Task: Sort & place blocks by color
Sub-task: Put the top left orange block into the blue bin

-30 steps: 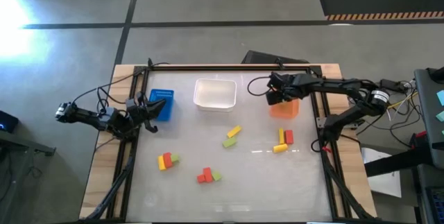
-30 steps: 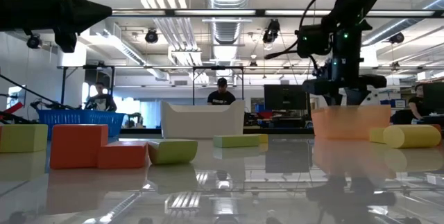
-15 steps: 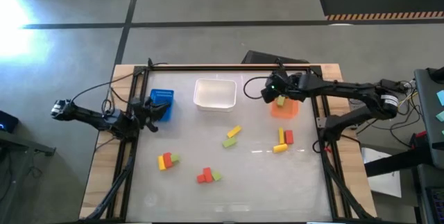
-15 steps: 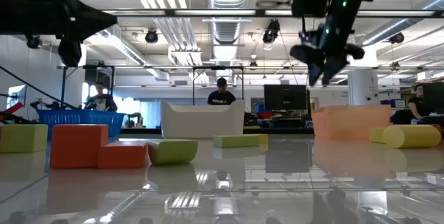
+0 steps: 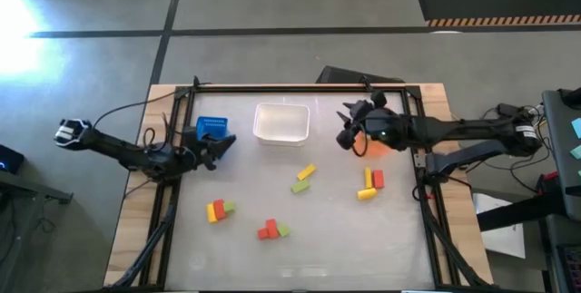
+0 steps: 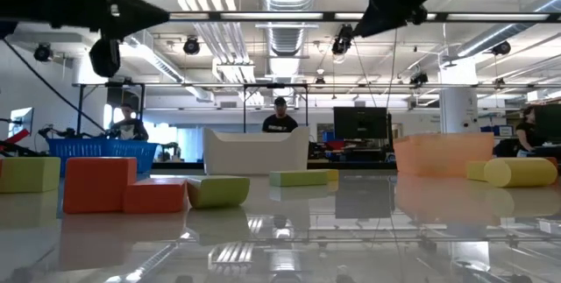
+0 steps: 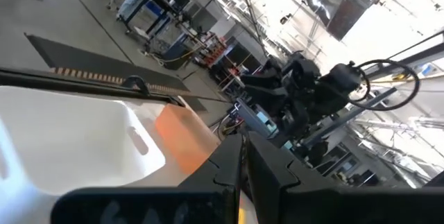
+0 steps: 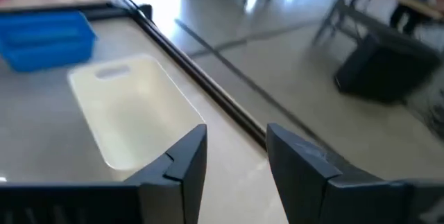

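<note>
Small blocks lie scattered on the table: a yellow bar (image 5: 306,171) and a green bar (image 5: 300,185) in the middle, a yellow, red and green cluster (image 5: 218,209) at the left, a red and green cluster (image 5: 270,230) near the front, and yellow and red blocks (image 5: 371,181) at the right. My right gripper (image 5: 344,135) hangs high, open and empty, between the white bin (image 5: 281,122) and the orange bin (image 5: 374,144). In the right wrist view its fingers (image 8: 236,161) stand apart. My left gripper (image 5: 222,141) is shut and empty beside the blue bin (image 5: 211,127).
The three bins stand in a row along the far side of the table. A black frame rail (image 5: 300,86) runs behind them. In the low view, people (image 6: 280,118) show in the room beyond the table. Bare table lies at the near edge.
My right gripper has risen from just above the orange bin and swung toward the table's left, tipping from pointing down to nearly level. My left gripper has edged toward the table's middle and rolled about its own axis. No block on the table has moved.
</note>
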Robot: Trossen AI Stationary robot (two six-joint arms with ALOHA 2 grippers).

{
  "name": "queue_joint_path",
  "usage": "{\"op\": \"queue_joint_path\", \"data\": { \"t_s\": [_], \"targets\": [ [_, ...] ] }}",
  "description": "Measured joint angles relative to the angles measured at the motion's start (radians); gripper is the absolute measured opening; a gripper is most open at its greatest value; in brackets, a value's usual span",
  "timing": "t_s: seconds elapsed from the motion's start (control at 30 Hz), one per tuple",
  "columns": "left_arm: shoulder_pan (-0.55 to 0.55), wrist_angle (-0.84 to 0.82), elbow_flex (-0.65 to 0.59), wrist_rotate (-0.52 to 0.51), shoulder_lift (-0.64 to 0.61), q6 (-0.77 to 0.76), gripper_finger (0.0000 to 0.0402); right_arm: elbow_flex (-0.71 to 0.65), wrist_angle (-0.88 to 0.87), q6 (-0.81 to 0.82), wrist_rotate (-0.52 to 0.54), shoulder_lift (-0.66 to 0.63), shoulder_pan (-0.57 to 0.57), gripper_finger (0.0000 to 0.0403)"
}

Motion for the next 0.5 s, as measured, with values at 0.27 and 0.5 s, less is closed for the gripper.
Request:
{"op": "queue_joint_path", "data": {
  "t_s": [0.27, 0.5],
  "targets": [
    [-0.048, -0.142, 0.214, 0.029, 0.208, -0.125, 0.0001, -0.061, 0.164, -0.112, -0.223, -0.064, 0.012, 0.0113],
    [-0.142, -0.756, 0.487, 0.166, 0.397, -0.617, 0.0, -0.066, 0.173, -0.149, -0.234, -0.071, 0.012, 0.0097]
  ]
}}
